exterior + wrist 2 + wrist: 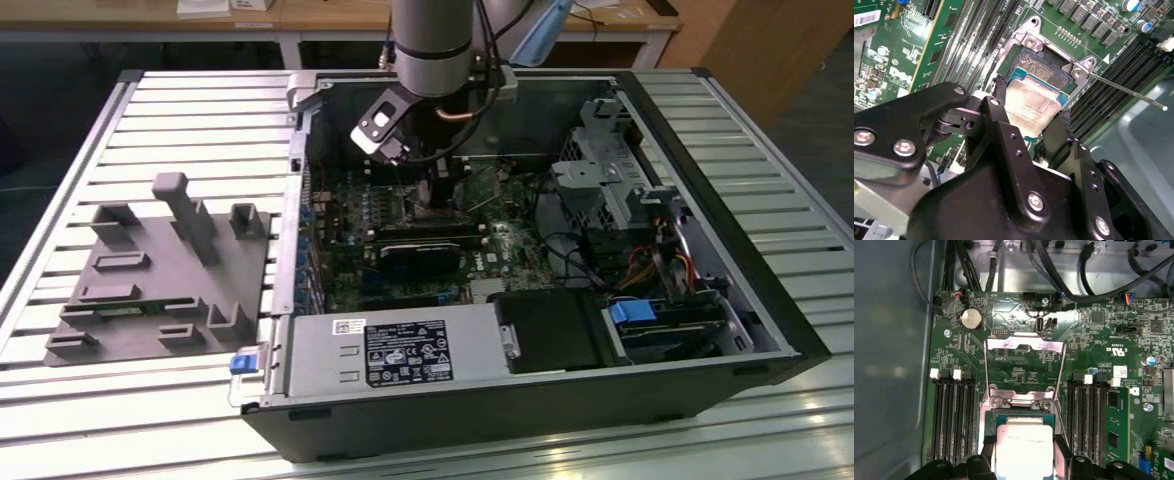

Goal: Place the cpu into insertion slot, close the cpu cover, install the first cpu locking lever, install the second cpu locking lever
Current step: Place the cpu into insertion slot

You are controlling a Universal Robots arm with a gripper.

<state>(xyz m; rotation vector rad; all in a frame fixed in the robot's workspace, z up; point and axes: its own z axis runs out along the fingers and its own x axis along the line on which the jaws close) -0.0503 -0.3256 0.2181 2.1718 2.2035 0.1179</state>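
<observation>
Exterior view showed the hand (438, 198) low inside the open computer case (534, 410) on the desk (200, 110), toward its far side. Second wrist view showed its fingers (1058, 132) clamped on the chip (1031, 105), just over the socket (1046, 65); letting go of it tilted could probably bend pins. First wrist view added the cover (1024, 344), standing open beyond.

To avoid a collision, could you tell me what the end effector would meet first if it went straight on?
Probably the square, silver-rimmed insertion slot, reached first by the flat silver-grey cpu the end effector grips; their gap is unclear.
</observation>
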